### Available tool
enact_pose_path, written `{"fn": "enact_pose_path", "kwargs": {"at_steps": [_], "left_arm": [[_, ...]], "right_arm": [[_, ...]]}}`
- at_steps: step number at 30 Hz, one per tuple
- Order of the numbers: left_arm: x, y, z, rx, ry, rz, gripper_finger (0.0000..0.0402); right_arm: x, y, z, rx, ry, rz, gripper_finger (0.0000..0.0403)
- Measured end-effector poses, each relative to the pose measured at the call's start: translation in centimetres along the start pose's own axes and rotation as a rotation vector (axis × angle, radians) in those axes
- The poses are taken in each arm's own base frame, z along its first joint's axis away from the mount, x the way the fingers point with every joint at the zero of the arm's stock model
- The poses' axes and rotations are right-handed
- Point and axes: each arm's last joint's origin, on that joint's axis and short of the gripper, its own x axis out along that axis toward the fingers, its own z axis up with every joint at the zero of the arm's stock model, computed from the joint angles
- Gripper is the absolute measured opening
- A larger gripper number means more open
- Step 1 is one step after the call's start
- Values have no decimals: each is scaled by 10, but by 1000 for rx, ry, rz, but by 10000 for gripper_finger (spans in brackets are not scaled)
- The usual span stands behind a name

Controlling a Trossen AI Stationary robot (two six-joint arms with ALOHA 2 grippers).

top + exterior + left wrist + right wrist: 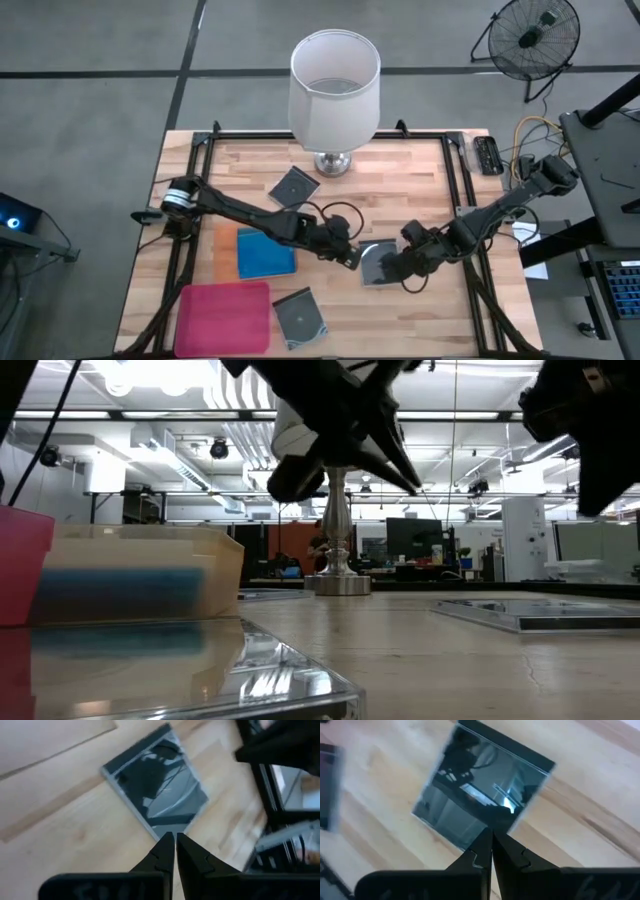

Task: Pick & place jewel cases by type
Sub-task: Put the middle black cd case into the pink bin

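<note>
Mid-table, left claw (352, 258) and right claw (390, 268) flank grey case (377, 262), both pinched shut, empty; open before grabbing.

Overhead, you're looking down at a slant on the whole table (420, 190). Low camera sits at tabletop height, facing the lamp (336, 575) and room. Both wrist cameras peer closely down at the same grey jewel case (156, 787) between the arms.

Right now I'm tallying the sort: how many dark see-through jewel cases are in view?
3: one by the lamp base, one between the left gripper and right gripper at mid-table, one near the front edge beside the pink tray. None appears hidden.
</note>
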Motion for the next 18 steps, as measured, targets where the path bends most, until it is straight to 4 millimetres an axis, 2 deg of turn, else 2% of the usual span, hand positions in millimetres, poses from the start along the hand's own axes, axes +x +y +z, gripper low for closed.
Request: {"fn": "enact_pose_path", "kwargs": {"at_steps": [12, 18], "left_arm": [[41, 15, -22, -140, 11, 52, 0], [54, 17, -29, -188, 11, 34, 0]], "right_arm": [[7, -14, -11, 50, 23, -81, 8], [10, -17, -13, 52, 29, -96, 8]]}}
